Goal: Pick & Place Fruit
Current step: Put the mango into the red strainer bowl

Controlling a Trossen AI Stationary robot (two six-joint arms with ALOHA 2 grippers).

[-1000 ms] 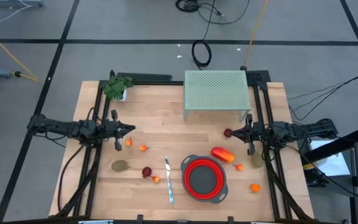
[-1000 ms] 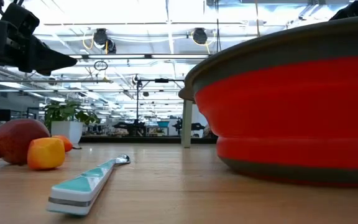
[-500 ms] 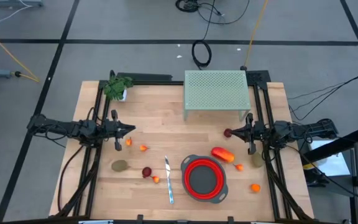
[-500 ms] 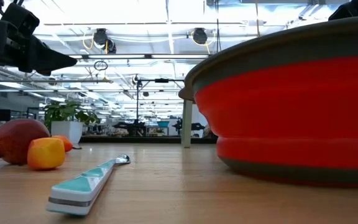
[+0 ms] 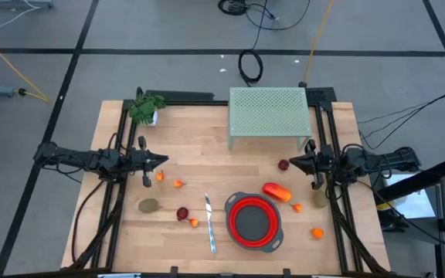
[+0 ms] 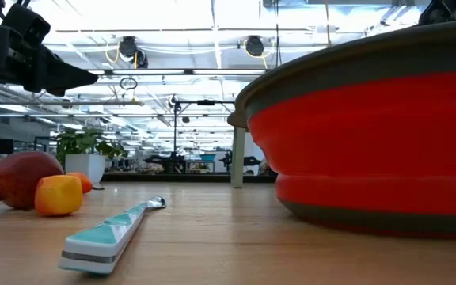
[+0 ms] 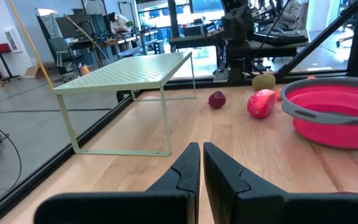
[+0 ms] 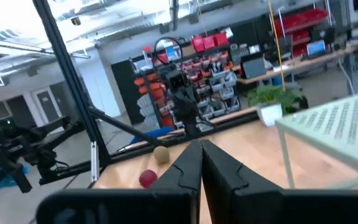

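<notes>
The wooden table [image 5: 207,147] fills the middle of the high view, with the pale green perforated rack [image 5: 269,112] at its upper centre and the red collapsible bowl [image 5: 254,222] at lower centre, empty. Nothing on the table has shifted over the last second. The one change is at the right of the frame: the right gripper [image 5: 290,162] has lifted slightly and its wrist view now tilts up toward the room, so it looks to be backing off from the dark red ball [image 5: 283,164] just beside its tip, not closing on it. Its fingers are pressed together and hold nothing.

The left gripper [image 5: 164,161] sits at left centre exactly as it was, fingers together and empty, above a small orange bit [image 5: 160,176].

The fruit all lies loose on the wood: the longer orange-red piece [image 5: 276,191] just upper right of the bowl, a kiwi-like oval [image 5: 148,205] and another dark red ball [image 5: 182,213] at lower left, an olive oval [image 5: 318,199] at right, and tiny orange bits [image 5: 317,232] scattered about. The knife [image 5: 209,223] lies left of the bowl.

By my reading no piece has been placed yet; the job is at its start.
</notes>
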